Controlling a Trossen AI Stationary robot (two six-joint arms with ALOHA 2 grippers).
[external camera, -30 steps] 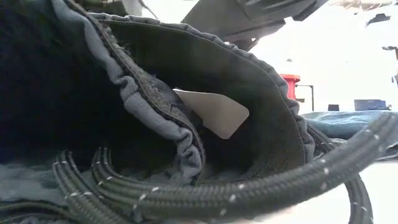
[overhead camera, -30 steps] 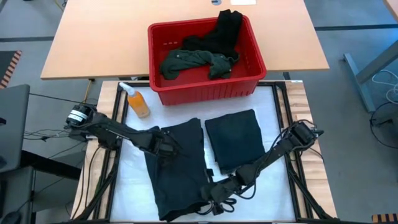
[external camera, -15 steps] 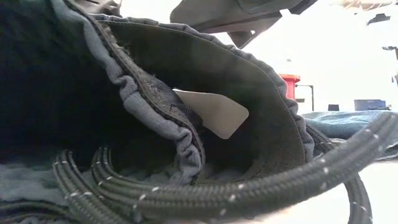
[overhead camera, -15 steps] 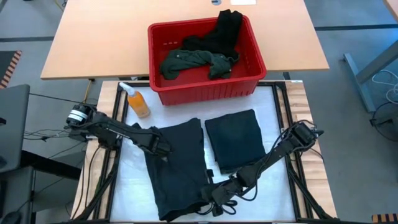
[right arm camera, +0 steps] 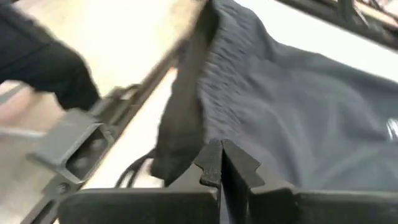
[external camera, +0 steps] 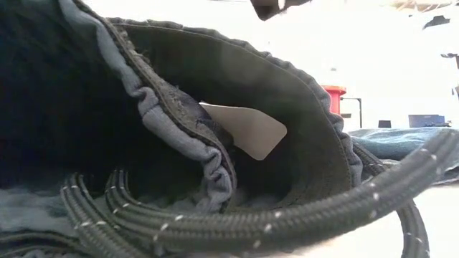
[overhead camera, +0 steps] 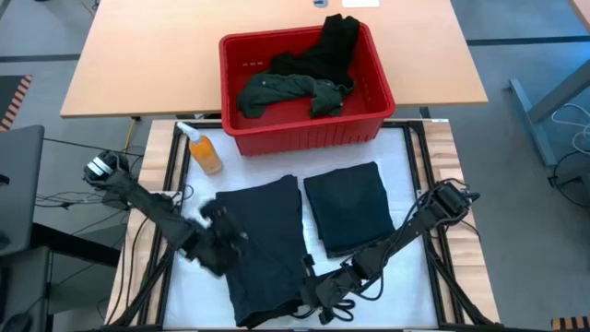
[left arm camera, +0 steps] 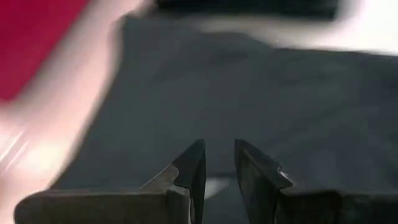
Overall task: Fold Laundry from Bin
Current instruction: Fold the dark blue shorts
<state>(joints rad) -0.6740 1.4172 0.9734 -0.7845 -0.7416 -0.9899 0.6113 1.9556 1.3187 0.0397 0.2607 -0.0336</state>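
Dark navy jeans [overhead camera: 267, 244] lie spread on the white tabletop, their waistband [external camera: 215, 107] bunched at the near edge. A folded black piece [overhead camera: 348, 207] lies to their right. The red bin [overhead camera: 304, 138] at the far edge holds a dark green shirt [overhead camera: 286, 92] and a black piece [overhead camera: 336, 41]. My left gripper [overhead camera: 221, 242] hovers over the jeans' left edge [left arm camera: 249, 93], its fingers [left arm camera: 217, 149] slightly apart with nothing between them. My right gripper [overhead camera: 318, 293] is shut [right arm camera: 221, 149] at the waistband's near end [right arm camera: 186, 124]. My right gripper has its shut fingertips right at the jeans' bunched waistband [right arm camera: 186, 143], coming in low from the table's near right. Its own fingers hide the spot, so I cannot tell whether they touch or hold the cloth.
An orange bottle [overhead camera: 203, 149] stands left of the bin, near the table's left rail. A braided cable [external camera: 251, 222] loops on the table by the waistband. Bare white table [overhead camera: 184, 286] shows left of the jeans.
My left gripper has swung off the jeans' upper left part toward the table's near left and risen, turning as it went. The jeans lie as before.
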